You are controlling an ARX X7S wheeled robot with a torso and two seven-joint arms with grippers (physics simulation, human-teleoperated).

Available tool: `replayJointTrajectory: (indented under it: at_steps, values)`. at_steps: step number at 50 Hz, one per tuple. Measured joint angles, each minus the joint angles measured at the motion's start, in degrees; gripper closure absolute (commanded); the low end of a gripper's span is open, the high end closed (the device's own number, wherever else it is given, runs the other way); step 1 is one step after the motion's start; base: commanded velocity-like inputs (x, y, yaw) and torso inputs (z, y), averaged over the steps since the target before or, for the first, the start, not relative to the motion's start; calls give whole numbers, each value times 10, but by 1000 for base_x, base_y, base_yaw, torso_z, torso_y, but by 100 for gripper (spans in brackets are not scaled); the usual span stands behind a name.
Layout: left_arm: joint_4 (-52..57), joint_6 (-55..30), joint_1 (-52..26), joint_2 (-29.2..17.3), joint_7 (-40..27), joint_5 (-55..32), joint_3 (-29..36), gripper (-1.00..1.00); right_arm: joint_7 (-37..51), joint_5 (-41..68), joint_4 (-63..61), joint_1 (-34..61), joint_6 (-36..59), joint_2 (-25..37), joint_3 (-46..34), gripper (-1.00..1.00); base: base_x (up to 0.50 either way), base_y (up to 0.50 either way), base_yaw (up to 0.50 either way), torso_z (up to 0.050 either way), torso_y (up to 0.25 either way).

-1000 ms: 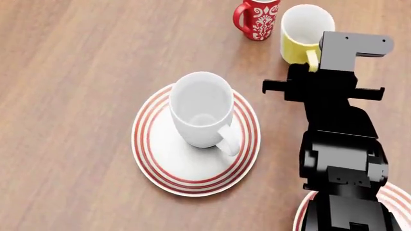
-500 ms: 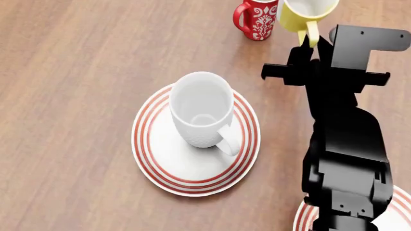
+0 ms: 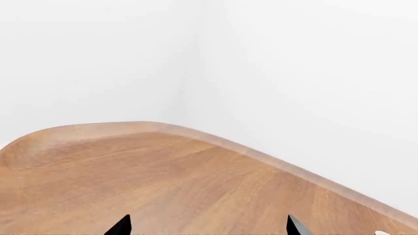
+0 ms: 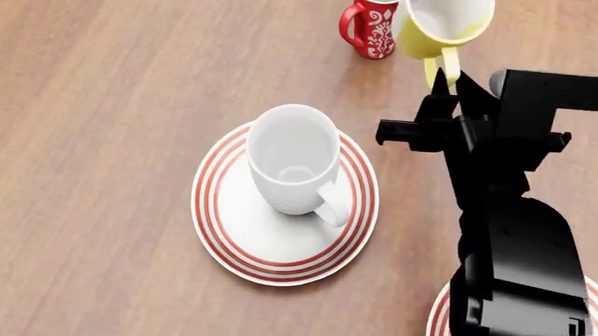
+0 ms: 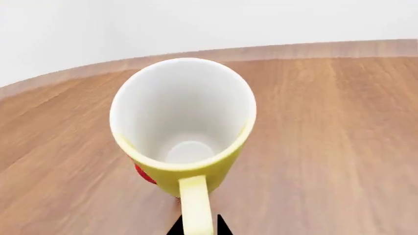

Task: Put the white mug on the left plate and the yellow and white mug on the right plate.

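Observation:
The white mug stands upright on the left plate, a white plate with red rings. My right gripper is shut on the handle of the yellow and white mug and holds it lifted and tilted. In the right wrist view the yellow and white mug fills the middle, its handle between my fingertips. The right plate shows only as a sliver under my right arm. My left gripper is open over bare wood and does not show in the head view.
A red mug with white ornament stands on the wooden table right beside the lifted yellow mug. In the left wrist view the table's curved edge meets a white wall.
My right gripper has lifted the yellow and white mug off the table by its handle; the mug has risen and tilted. The white mug and left plate have not moved.

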Motion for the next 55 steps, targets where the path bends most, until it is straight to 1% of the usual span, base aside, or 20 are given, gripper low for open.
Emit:
replayJointTrajectory:
  at_steps: [13, 31, 43, 55]
  values:
    - [-3, 2, 1, 4, 4, 11, 10, -100, -23, 62, -181, -113, 80, 19, 37, 100, 0, 0, 0, 0, 0]
    - [-6, -3, -9, -3, 1, 7, 11, -100, -28, 146, -403, -253, 169, 42, 106, 100, 0, 0, 0, 0, 0]
    - [-3, -7, -11, -8, -1, 7, 14, -100, -13, 158, -499, -339, 217, 70, 139, 100, 0, 0, 0, 0, 1]
    - [-3, -9, -13, -10, -2, 9, 19, -100, 9, 147, -561, -401, 260, 99, 149, 100, 0, 0, 0, 0, 0]
